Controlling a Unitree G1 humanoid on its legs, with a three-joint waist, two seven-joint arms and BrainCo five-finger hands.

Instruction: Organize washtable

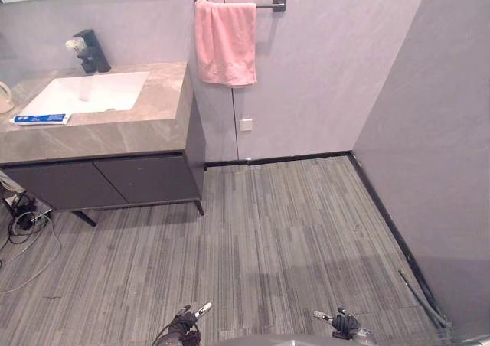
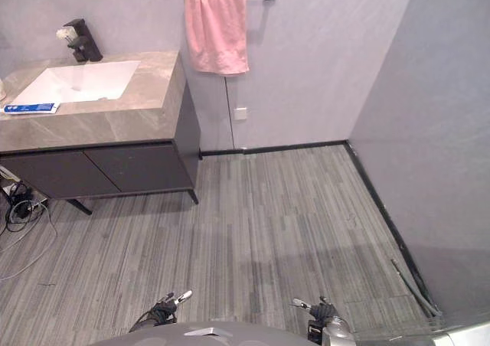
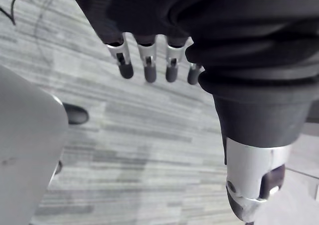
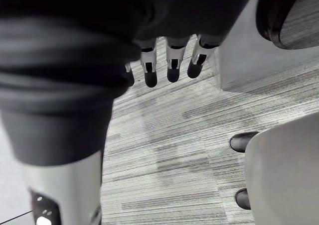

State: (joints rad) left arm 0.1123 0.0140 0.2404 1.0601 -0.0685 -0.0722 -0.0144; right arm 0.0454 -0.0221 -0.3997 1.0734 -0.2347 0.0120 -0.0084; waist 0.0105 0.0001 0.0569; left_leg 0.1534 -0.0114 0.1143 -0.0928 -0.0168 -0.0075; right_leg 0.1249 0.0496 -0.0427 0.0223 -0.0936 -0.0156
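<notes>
Washtable (image 1: 153, 124) stands well ahead on the left, toothpaste (image 1: 40, 119) lying beside its sink (image 1: 92, 93) (a pink towel (image 1: 225, 44) hangs nearby). Left hand (image 3: 147, 53) and right hand (image 4: 172, 60) hang low over the floor (image 1: 291, 231), well apart from it, fingers loosely straight.

Grey walls (image 1: 329, 70), striped grey floor (image 1: 291, 239)

soft, even indoor light from above. the white sink (image 1: 84, 93) is the brightest patch, with a small glint on the tap (image 1: 74, 45). the cabinet (image 1: 107, 179) throws a soft shadow on the floor (image 1: 153, 212) beneath it; the right-hand wall (image 1: 436, 155) sits dimmer.
</notes>
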